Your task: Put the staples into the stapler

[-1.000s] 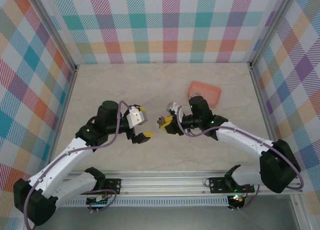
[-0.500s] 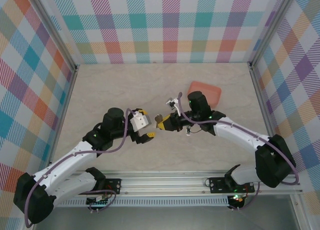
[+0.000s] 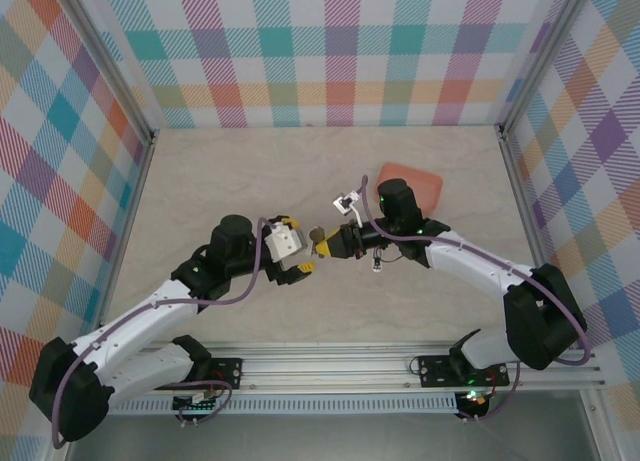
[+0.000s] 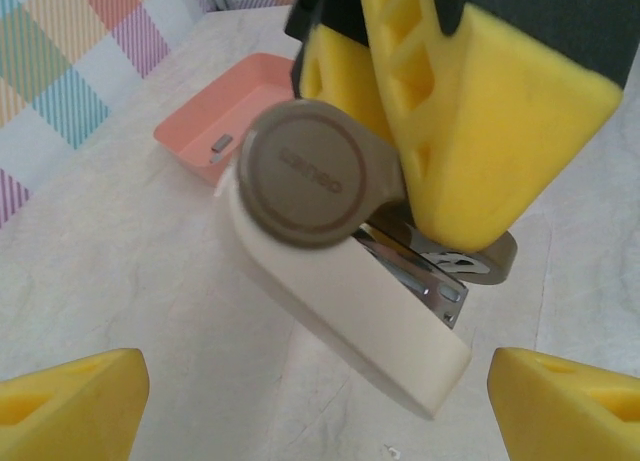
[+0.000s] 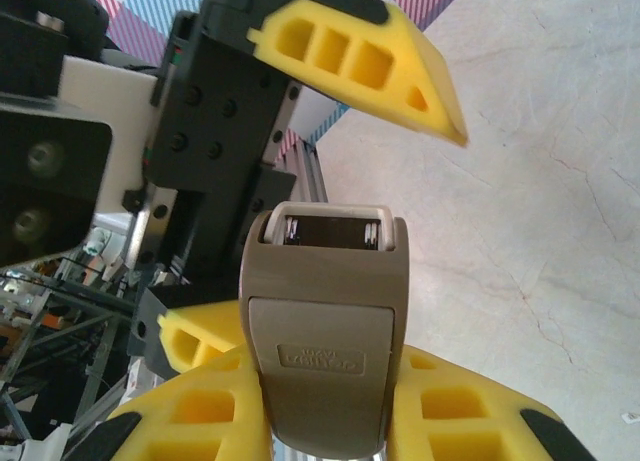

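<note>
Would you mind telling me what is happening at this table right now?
The right gripper is shut on a cream-and-taupe stapler, holding it up between the arms. The left gripper is open, facing it with a finger on either side, not touching. The staples lie in the salmon tray behind.

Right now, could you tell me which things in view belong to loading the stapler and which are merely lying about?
For the job:
- stapler, gripped by the right hand
- staples, lying in the salmon tray
- left hand, open, facing the stapler

Not for the job:
- checked walls
- metal rail at the near edge
</note>
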Robot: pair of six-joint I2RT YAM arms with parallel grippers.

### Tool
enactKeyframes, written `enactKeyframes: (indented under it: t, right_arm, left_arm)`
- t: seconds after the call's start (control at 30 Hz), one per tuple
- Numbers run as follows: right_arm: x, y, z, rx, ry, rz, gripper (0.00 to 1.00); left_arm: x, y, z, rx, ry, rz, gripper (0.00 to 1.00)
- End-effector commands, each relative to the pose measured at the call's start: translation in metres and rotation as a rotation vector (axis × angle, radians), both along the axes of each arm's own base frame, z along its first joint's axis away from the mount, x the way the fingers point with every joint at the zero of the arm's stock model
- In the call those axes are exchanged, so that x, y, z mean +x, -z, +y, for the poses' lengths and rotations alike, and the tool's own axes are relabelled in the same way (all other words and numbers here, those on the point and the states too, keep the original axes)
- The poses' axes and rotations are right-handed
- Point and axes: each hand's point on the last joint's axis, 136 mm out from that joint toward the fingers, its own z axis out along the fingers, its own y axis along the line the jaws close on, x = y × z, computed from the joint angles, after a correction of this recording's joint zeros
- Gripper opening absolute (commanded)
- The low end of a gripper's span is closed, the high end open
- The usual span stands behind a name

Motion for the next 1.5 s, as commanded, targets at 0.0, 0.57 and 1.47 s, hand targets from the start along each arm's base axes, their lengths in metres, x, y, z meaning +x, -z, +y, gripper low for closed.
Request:
enactKeyframes:
  t: [0.0, 0.57, 1.47]
  right_arm:
    - [0.000, -0.024, 0.003, 0.063, -0.034, -0.047, 0.03]
    - [-0.007, -0.010, -0.010, 0.038, -0.013, -0.020, 0.01]
    - [-0.004, -0.023, -0.019, 0.116, -0.011, 0.035, 0.00]
  left_arm:
    - [0.001, -0.008, -0.008, -0.025, 0.021, -0.034, 0.88]
    - [0.020, -0.015, 0.021, 0.028, -0.166, -0.113, 0.82]
    - [-0.011, -0.030, -0.007, -0.098, 0.037, -0.079, 0.74]
